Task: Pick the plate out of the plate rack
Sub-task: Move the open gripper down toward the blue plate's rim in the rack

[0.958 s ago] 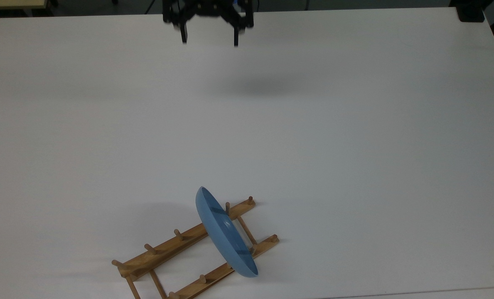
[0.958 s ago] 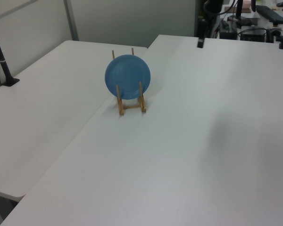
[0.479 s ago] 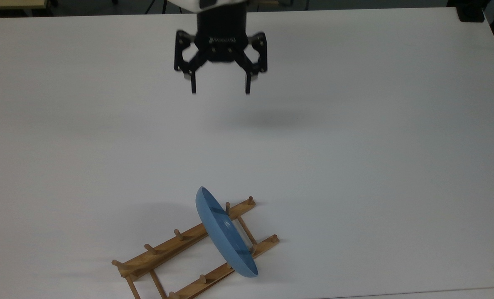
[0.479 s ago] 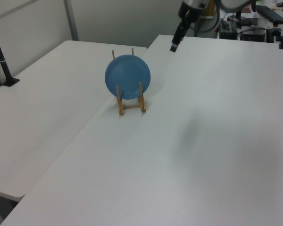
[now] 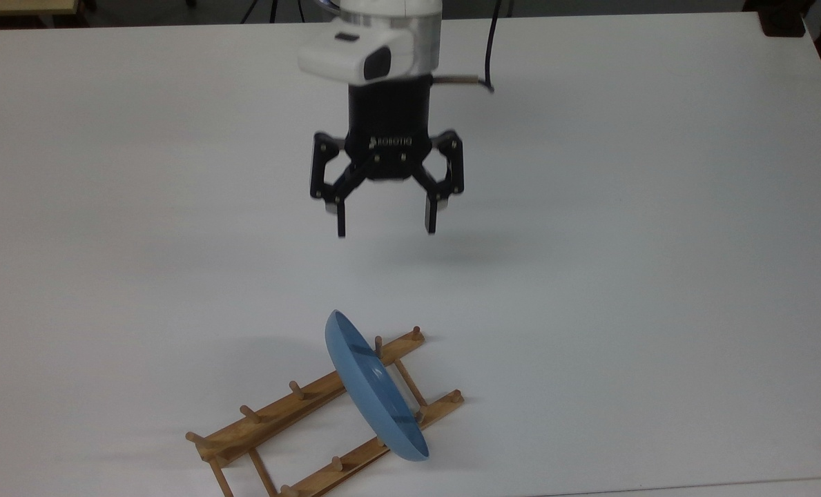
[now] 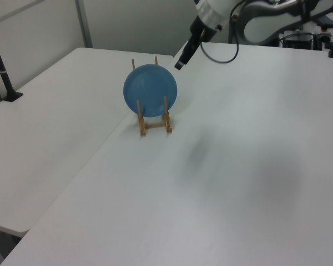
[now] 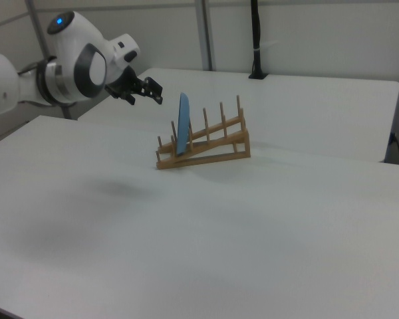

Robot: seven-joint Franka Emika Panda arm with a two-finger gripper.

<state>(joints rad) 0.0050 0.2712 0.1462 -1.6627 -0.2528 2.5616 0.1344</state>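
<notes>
The light-blue plate (image 5: 374, 388) stands on edge between the pegs near one end of the wooden plate rack (image 5: 293, 407). It appears face-on in the left view as the plate (image 6: 150, 90) over the rack (image 6: 155, 126), and edge-on in the right view as the plate (image 7: 183, 123) in the rack (image 7: 209, 143). My gripper (image 5: 385, 225) hangs open above the table, well short of the plate, with nothing between its fingers. In the right view the gripper (image 7: 153, 92) is level with the plate's top, to the right view's left of it. In the left view the gripper (image 6: 180, 64) is beside the plate's upper right edge.
The white table (image 5: 624, 241) spreads wide around the rack. A second white table (image 6: 50, 133) adjoins it behind the rack. A black post (image 7: 255, 40) stands at that table's far edge. The rack sits close to the top view's bottom edge.
The arm has come down the top view toward the rack, the gripper moving from the far table edge to mid-table. Its fingers have stayed open. Plate and rack have not moved.
</notes>
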